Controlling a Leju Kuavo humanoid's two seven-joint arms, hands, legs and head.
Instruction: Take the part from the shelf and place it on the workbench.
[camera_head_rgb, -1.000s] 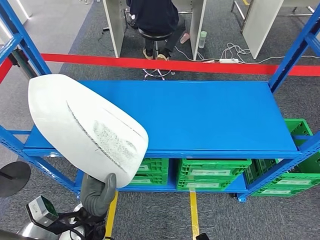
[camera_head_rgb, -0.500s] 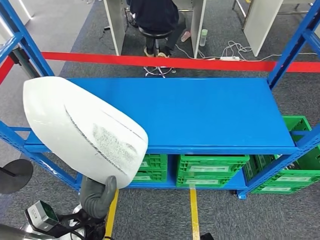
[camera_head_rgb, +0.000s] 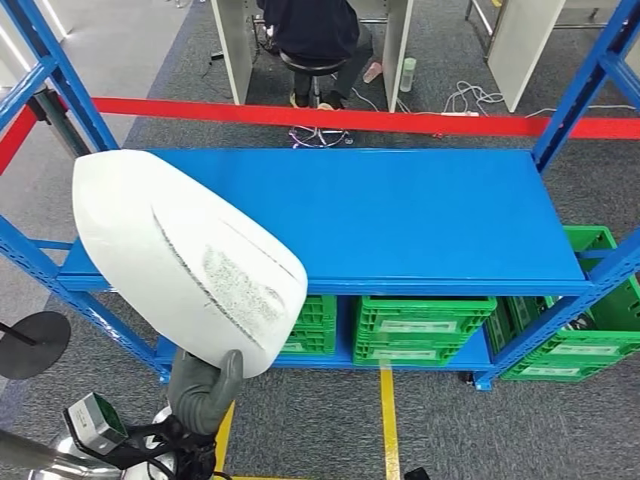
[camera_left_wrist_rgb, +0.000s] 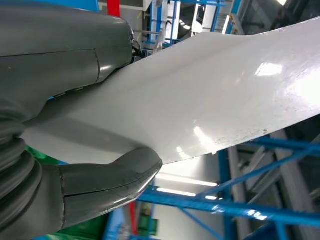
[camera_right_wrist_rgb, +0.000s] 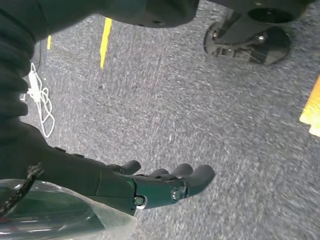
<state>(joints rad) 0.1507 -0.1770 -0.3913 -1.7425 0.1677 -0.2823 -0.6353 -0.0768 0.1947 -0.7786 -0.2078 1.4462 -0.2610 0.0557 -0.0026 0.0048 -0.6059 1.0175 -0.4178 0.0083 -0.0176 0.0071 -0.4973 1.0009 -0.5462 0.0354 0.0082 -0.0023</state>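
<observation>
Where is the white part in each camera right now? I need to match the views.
Head view: the white part fills the left side, held up from below by the left hand, in front of the blue shelf.
Left wrist view: it runs across the middle, gripped at its edge.
Right wrist view: not in it.
Shared landmark: the blue shelf frame.

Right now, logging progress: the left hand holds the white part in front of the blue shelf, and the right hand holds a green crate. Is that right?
Not quite. The right hand holds nothing: the right wrist view shows its fingers apart over grey carpet. The green crates sit under the blue shelf. The left hand does hold the white part.
</observation>
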